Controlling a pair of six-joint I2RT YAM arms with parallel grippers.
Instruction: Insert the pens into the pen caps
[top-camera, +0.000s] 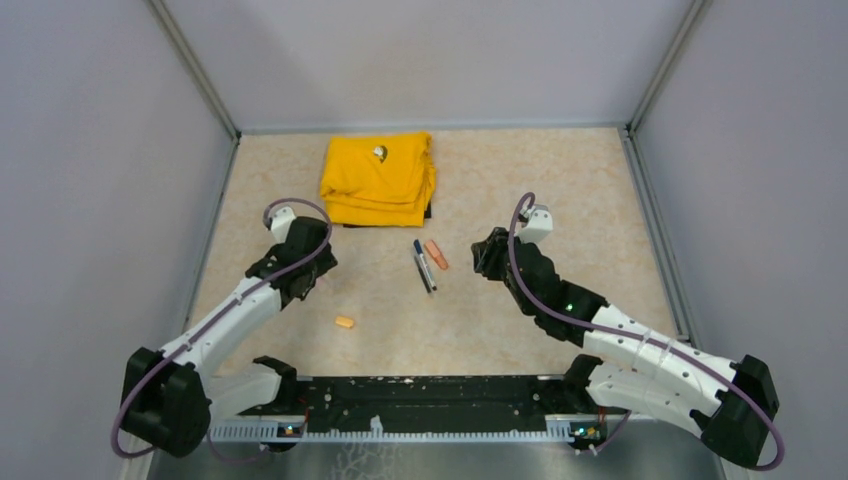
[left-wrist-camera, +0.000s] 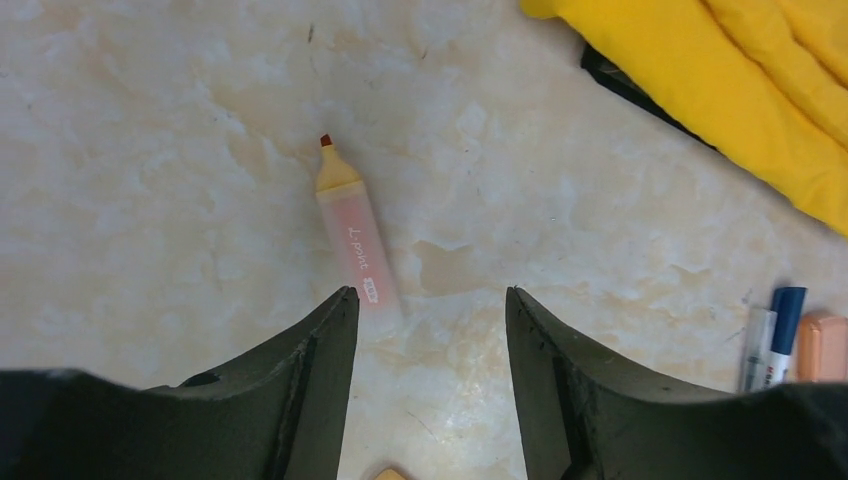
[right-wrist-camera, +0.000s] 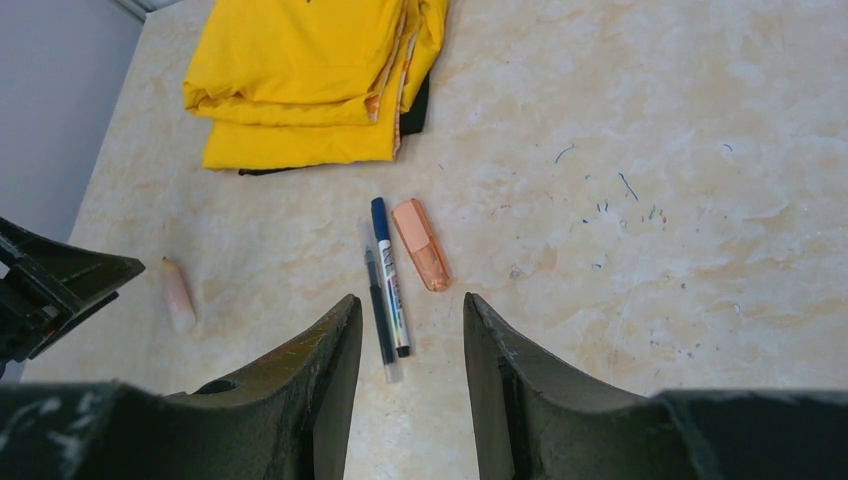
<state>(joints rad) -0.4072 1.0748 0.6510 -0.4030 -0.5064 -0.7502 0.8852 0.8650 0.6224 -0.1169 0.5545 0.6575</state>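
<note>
An uncapped orange marker (left-wrist-camera: 355, 240) lies on the table, its tip pointing away, just ahead of my open, empty left gripper (left-wrist-camera: 430, 295); its rear end is beside the left fingertip. The arm hides it in the top view. A light orange cap (top-camera: 345, 322) lies loose near that gripper (top-camera: 305, 275). At mid-table lie a thin dark pen (right-wrist-camera: 378, 310), a silver-white pen (right-wrist-camera: 393, 290) with the dark blue cap (right-wrist-camera: 379, 215) on its far end, and a capped orange marker (right-wrist-camera: 420, 245). My right gripper (right-wrist-camera: 410, 300) is open and empty, just short of them.
A folded yellow cloth (top-camera: 378, 178) over something dark lies at the back centre. Grey walls (top-camera: 100, 200) close in the table on three sides. The left gripper (right-wrist-camera: 50, 290) shows at the left edge of the right wrist view.
</note>
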